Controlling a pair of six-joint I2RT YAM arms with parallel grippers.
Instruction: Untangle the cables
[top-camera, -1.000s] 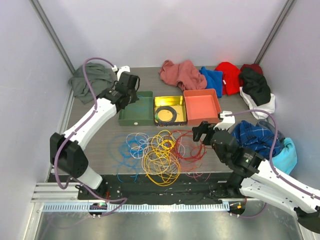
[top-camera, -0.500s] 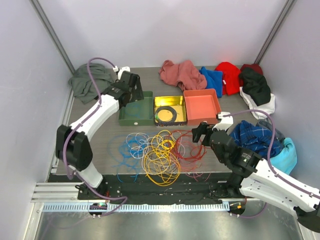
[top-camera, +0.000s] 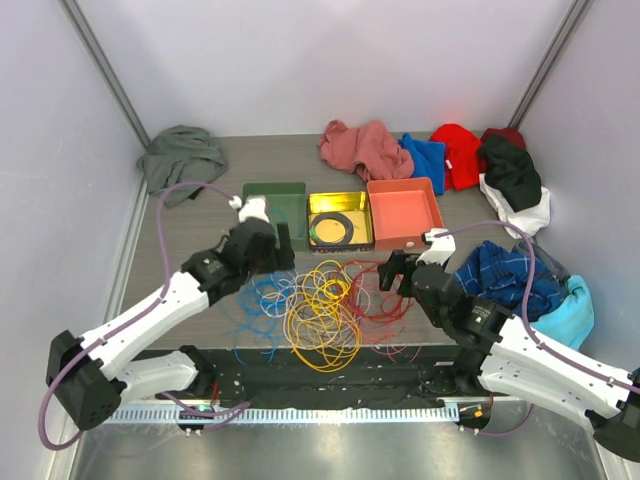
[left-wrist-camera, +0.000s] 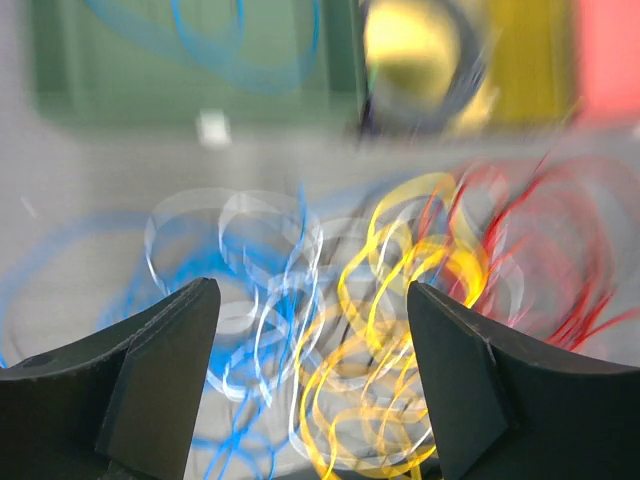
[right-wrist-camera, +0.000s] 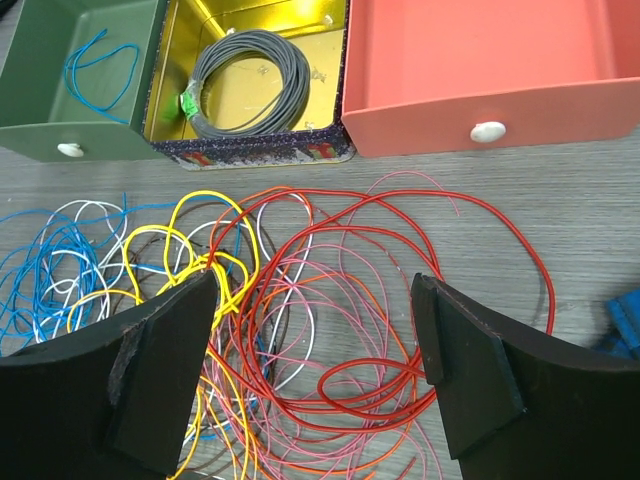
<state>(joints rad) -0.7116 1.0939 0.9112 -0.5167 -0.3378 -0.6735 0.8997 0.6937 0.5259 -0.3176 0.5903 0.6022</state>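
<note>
At the left of the top view the left arm has swung down from the upper left to the left centre of the frame. Half a second ago its black two-finger left gripper (top-camera: 278, 248) hung over the shallow green metal tray (top-camera: 287, 197), and it now sits at the blue and white edge of the pile. Its wrist view is smeared with motion, yet shows the jaws apart with nothing between them. The thin flexible cables (top-camera: 320, 305), loose loops of blue, white, yellow and red, lie unmoved on the grey wood-grain table (top-camera: 270, 155) in the lower centre, still interlaced where yellow meets red. One short blue strand (right-wrist-camera: 100, 58) lies inside the green metal tray. To the right, the black two-finger right gripper (top-camera: 393, 270) has barely shifted and hangs over the red loops, jaws apart and empty. I judge that both arms now flank the tangle, so a first pull at either edge can begin, with nearly all the sorting yet to do
</note>
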